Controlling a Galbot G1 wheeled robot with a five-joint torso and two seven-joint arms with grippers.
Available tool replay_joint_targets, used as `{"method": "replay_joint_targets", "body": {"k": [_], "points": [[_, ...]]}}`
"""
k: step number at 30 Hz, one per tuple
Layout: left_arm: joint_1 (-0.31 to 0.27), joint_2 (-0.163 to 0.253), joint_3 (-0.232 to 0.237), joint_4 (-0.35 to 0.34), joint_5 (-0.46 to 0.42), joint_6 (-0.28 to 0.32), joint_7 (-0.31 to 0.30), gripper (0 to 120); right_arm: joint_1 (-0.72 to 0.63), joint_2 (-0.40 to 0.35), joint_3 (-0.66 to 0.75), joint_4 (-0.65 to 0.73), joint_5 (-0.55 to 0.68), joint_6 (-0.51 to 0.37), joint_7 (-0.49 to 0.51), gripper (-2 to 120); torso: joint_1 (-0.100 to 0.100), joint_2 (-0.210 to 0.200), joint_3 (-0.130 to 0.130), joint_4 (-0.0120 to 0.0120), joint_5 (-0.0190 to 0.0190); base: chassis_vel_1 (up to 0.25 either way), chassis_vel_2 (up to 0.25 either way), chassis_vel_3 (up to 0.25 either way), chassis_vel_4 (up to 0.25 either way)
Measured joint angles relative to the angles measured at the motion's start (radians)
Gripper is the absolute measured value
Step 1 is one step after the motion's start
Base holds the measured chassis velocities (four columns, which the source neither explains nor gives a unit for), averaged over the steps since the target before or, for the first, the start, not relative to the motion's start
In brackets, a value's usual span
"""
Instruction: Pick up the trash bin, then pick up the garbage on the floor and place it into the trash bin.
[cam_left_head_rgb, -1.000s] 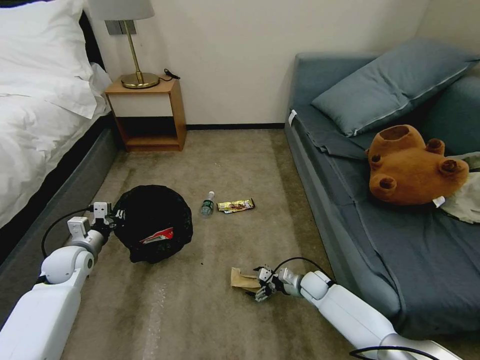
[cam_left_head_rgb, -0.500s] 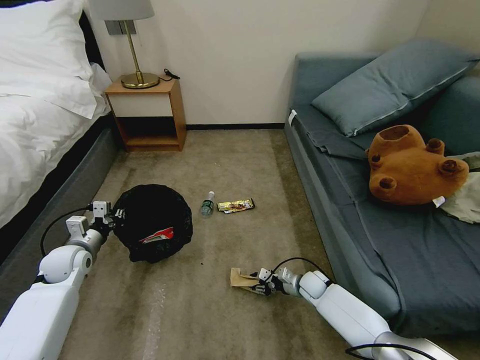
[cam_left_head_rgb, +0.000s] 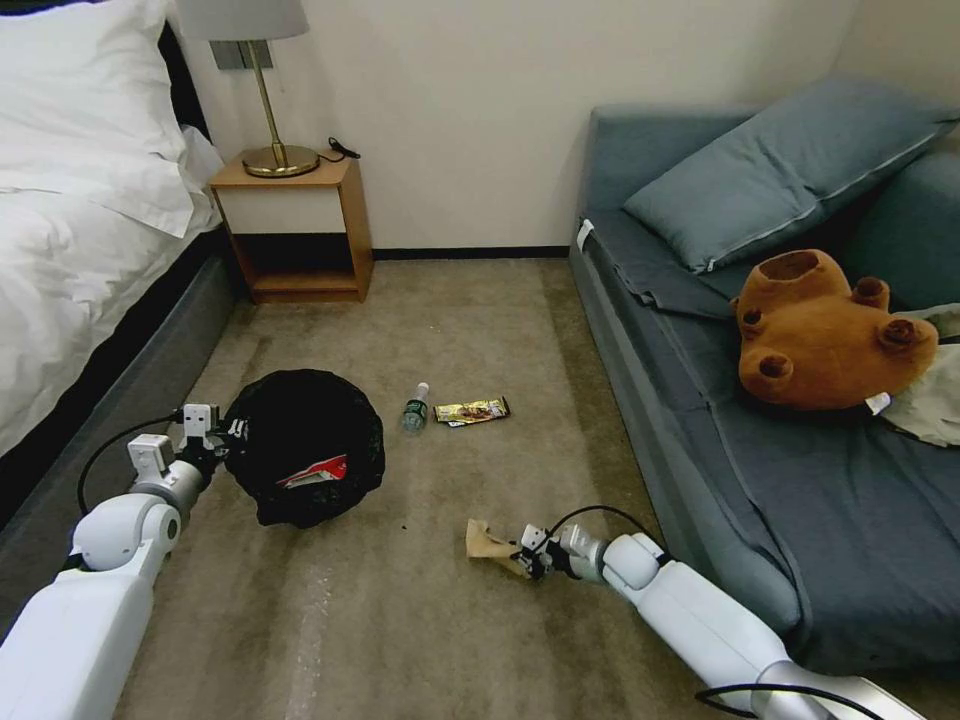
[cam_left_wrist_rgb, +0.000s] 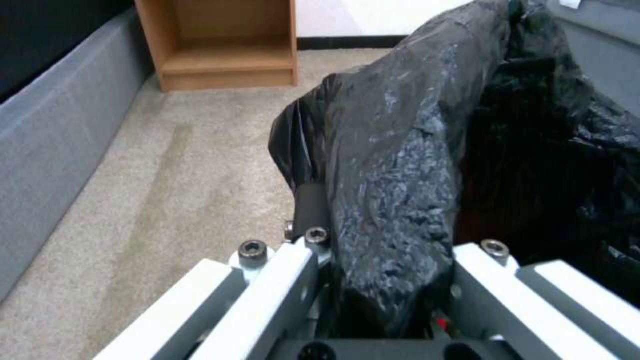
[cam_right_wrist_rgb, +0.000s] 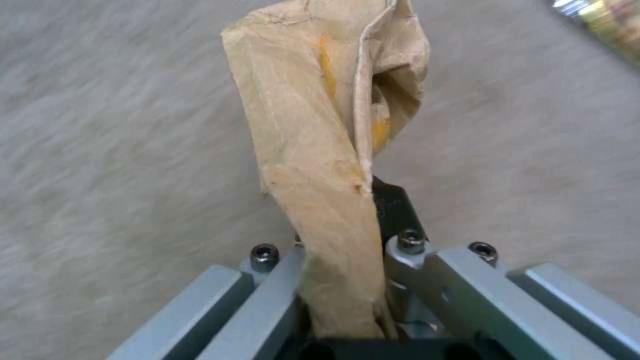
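Brown paper bag (cam_left_head_rgb: 492, 545) pinched in right gripper (cam_left_head_rgb: 524, 560), open carpet (cam_left_head_rgb: 400, 620) around.

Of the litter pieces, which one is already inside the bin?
The red-and-white snack packet, lying in the black-lined trash bin. The clear bottle and gold wrapper lie on carpet; the brown paper bag is in the right gripper.
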Motion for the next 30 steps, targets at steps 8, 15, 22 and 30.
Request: {"method": "replay_joint_targets", "body": {"k": [8, 15, 22, 30], "points": [[0.015, -0.002, 0.001, -0.023, 0.0, -0.002, 0.001, 4, 0.101, -0.11, -0.003, 0.117, 0.083, -0.019, -0.002, 0, 0.0, 0.0, 0.0, -0.0002, -0.0002, 0.0, 0.0, 0.0, 0.0], [0.015, -0.005, 0.024, -0.041, 0.002, -0.002, -0.004, 4, 0.259, -0.168, -0.083, 0.191, 0.153, -0.022, -0.015, 0, 0.0, 0.0, 0.0, -0.0003, 0.0, 0.0, 0.0, 0.0, 0.0], [-0.01, -0.016, 0.056, -0.043, 0.007, 0.0, -0.019, 4, 0.488, -0.132, -0.215, 0.196, 0.282, -0.047, -0.02, 0, 0.0, 0.0, 0.0, -0.0003, -0.0004, 0.0, 0.0, 0.0, 0.0], [-0.044, -0.032, 0.069, -0.041, -0.005, -0.003, -0.046, 4, 0.557, -0.001, -0.352, 0.243, 0.439, -0.079, 0.031, 0, 0.0, 0.0, 0.0, 0.0004, -0.0003, 0.0, 0.0, 0.0, 0.0]]}}
